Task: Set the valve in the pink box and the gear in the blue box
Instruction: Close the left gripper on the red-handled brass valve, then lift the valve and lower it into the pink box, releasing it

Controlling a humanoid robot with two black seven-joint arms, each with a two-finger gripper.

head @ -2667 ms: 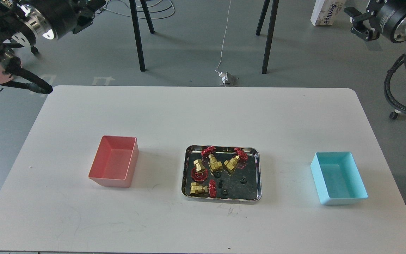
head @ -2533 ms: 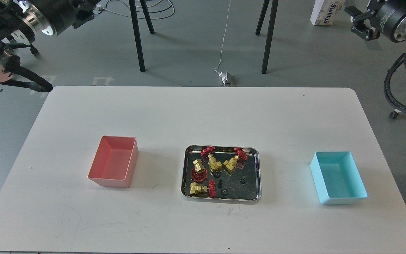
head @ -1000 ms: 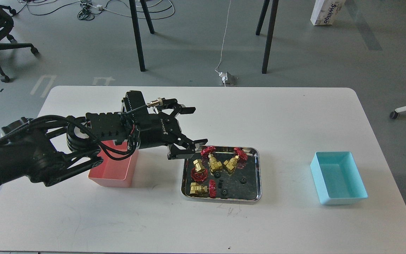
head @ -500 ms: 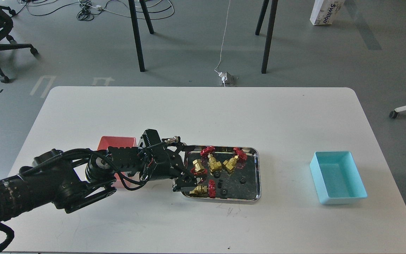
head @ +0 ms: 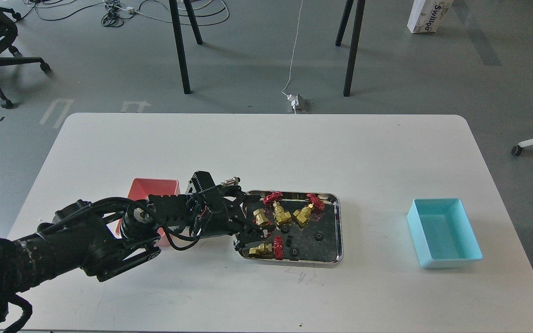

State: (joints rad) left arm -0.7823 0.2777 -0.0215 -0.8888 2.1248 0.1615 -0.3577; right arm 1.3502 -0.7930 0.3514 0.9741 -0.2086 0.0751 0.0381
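Valve [head: 263, 249] lying on its side in near left corner of steel tray [head: 336, 231], brass body to left, red handwheel to right. Pink box [head: 153, 192] at left of white table [head: 266, 148], largely hidden behind left arm; only far wall and part of interior visible. Left gripper [head: 250, 233] low over left edge of tray, just above and beside near-left valve; fingers dark against tray, spread or closed cannot tell; contact with valve cannot be confirmed. Three further valves [head: 281, 213] grouped in far half of tray, handwheels red. Small black gears [head: 294, 251] scattered on tray floor toward near and right side, one gear [head: 318, 237] apart from others at right. Blue box [head: 444, 231] at right of table, well apart from tray, interior bare. Right arm and gripper outside view.
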